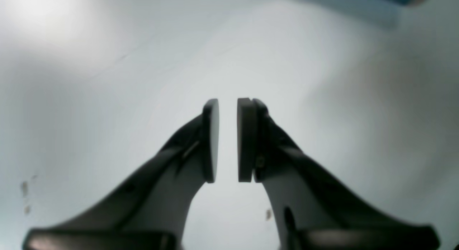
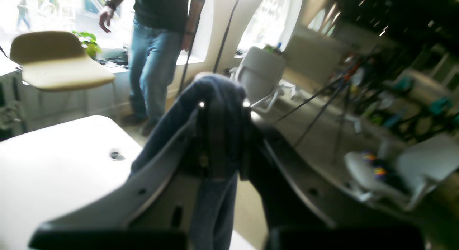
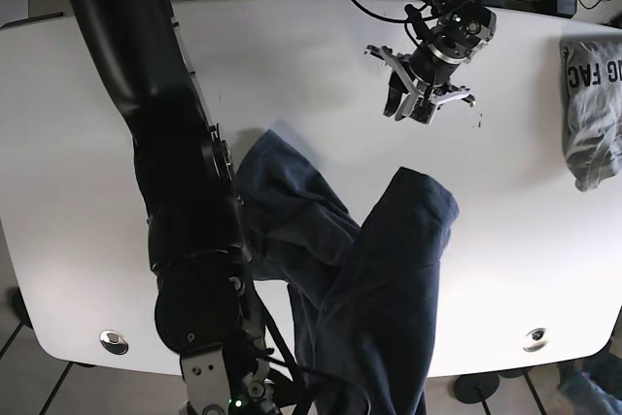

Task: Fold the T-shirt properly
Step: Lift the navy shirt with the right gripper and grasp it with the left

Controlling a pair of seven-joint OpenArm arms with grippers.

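The dark blue T-shirt [image 3: 389, 269] lies crumpled on the white table [image 3: 292, 65], with its near part lifted toward the front edge. My right gripper [image 2: 222, 104] is shut on a fold of the T-shirt [image 2: 215, 203] and holds it up above the table; the cloth drapes over the fingertips. In the base view the right gripper is out of frame. My left gripper [image 1: 227, 103] hangs over bare table behind the shirt, empty, its pads a narrow gap apart. It also shows in the base view [image 3: 413, 104].
A folded grey shirt [image 3: 591, 109] with dark lettering lies at the table's right edge. Metal grommets [image 3: 114, 341] [image 3: 535, 339] sit near the front corners. Cables and gear crowd the back edge. A person [image 2: 157, 45] and chairs [image 2: 53, 63] stand beyond the table.
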